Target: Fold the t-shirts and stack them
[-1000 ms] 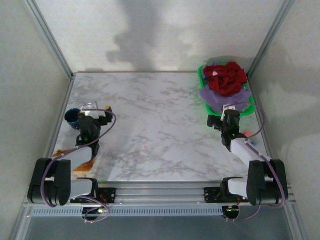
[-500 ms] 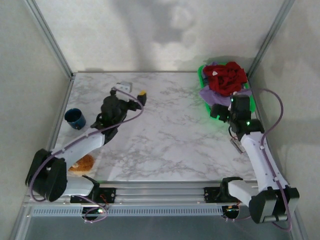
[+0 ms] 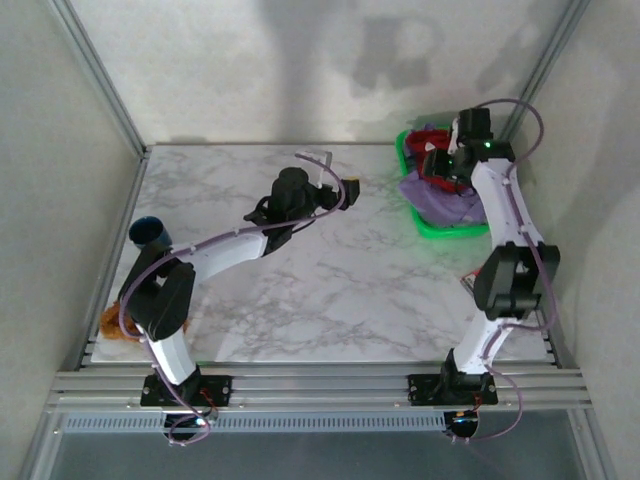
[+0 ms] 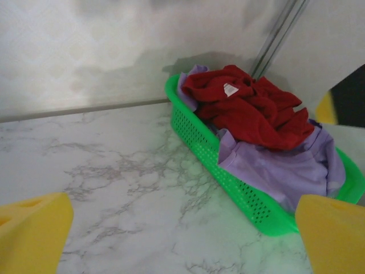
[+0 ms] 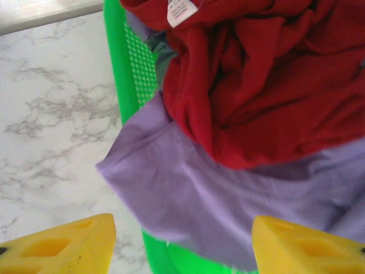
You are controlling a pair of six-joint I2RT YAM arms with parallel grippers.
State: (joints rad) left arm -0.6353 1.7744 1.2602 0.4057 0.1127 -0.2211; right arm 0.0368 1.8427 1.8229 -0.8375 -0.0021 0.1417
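1. Red shirt: a crumpled, unfolded heap on top of the pile in the basket, with a white label showing.
2. Lavender shirt: lies beneath the red one in the same basket, creased, with one flap draped over the rim.
3. Basket: green and perforated, at the table's far right corner. It holds both shirts, so folding appears not yet begun.
4. Right gripper: hovers just above the pile with its jaws apart, grasping nothing. It is probably placed to take a shirt.
5. Left gripper: fully released and empty, over the far middle of the table and apart from the basket. It faces the pile, likely ready to help spread the cloth.
6. Table: marbled, with bare space in front of the arms for folding.
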